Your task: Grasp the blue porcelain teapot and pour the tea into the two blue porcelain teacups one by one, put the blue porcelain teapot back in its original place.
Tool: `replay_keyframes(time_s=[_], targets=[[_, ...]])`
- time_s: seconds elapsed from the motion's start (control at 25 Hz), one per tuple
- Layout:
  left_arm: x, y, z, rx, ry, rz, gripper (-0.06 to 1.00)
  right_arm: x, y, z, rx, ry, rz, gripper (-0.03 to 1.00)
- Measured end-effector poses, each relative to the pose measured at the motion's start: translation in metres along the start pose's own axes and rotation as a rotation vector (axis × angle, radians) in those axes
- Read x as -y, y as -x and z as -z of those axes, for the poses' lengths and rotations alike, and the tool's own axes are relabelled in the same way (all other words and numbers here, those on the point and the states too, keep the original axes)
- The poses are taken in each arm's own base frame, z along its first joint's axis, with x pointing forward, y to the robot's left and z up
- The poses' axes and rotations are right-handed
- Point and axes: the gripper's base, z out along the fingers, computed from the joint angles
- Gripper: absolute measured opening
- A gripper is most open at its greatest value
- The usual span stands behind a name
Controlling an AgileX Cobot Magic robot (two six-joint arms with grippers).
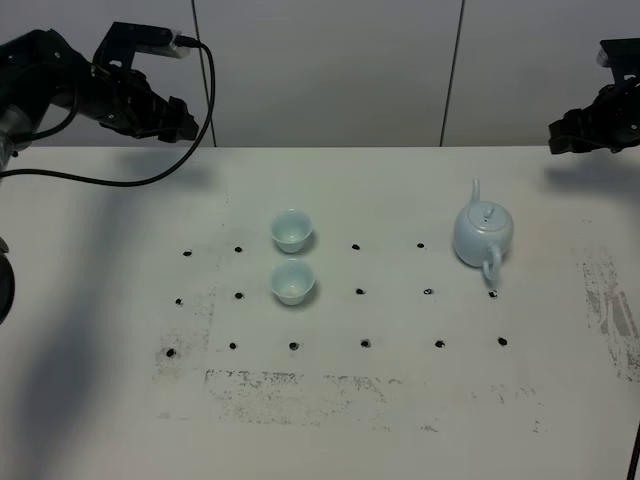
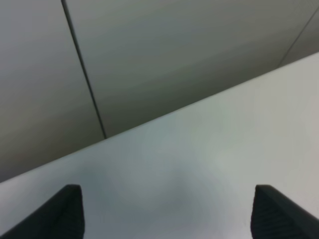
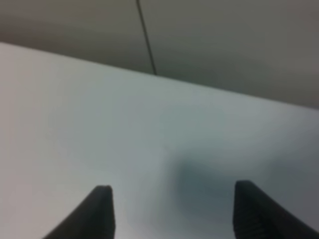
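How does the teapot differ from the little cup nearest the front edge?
The teapot is much bigger than the near cup. The teapot has a spout, loop handle and knobbed lid; the near cup is open-topped and handleless. The teapot stands on the right in the high view, the near cup left of middle. Both are glossy, pale blue-white and upright.

You face a white table (image 1: pixel 100 420) marked with a grid of black dots (image 1: pixel 365 343) and a scuffed grey patch (image 1: pixel 300 385) near its front edge. Behind the table, a pale grey wall (image 1: pixel 330 70) is split by dark vertical seams (image 1: pixel 454 70). The light is soft.
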Motion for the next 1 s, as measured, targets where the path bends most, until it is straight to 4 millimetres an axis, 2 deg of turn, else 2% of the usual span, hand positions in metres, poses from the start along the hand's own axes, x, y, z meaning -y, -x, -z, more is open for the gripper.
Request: replay_keyframes(time_s=[0.16, 0.28, 0.44, 0.56, 0.68, 0.76, 0.84, 0.92, 1.0], targets=[[0.007, 0.017, 0.035, -0.010, 0.043, -0.040, 0.64, -0.003, 0.003, 0.031, -0.040, -0.060, 0.018, 0.50], [0.008, 0.020, 0.054, -0.039, 0.085, -0.031, 0.62, -0.007, 0.007, 0.054, -0.040, -0.083, 0.027, 0.50], [0.005, 0.008, 0.057, -0.150, 0.137, -0.009, 0.52, -0.010, 0.004, 0.070, -0.102, -0.092, 0.007, 0.50], [0.008, 0.010, 0.069, -0.178, 0.135, -0.001, 0.43, -0.007, -0.003, 0.075, -0.128, -0.071, -0.046, 0.50], [0.014, 0.027, 0.096, -0.130, 0.143, -0.007, 0.36, -0.002, -0.019, 0.083, -0.174, -0.044, -0.099, 0.50], [0.018, 0.034, 0.111, -0.106, 0.149, -0.009, 0.32, 0.002, -0.038, 0.089, -0.231, -0.035, -0.138, 0.50], [0.021, 0.036, 0.122, -0.093, 0.153, -0.009, 0.31, 0.002, -0.051, 0.104, -0.209, -0.060, -0.154, 0.50], [0.023, 0.027, 0.123, -0.105, 0.155, 0.000, 0.30, -0.001, -0.064, 0.117, -0.163, -0.096, -0.151, 0.50], [0.027, 0.022, 0.132, -0.085, 0.168, 0.005, 0.29, -0.010, -0.068, 0.138, -0.079, -0.142, -0.129, 0.50]])
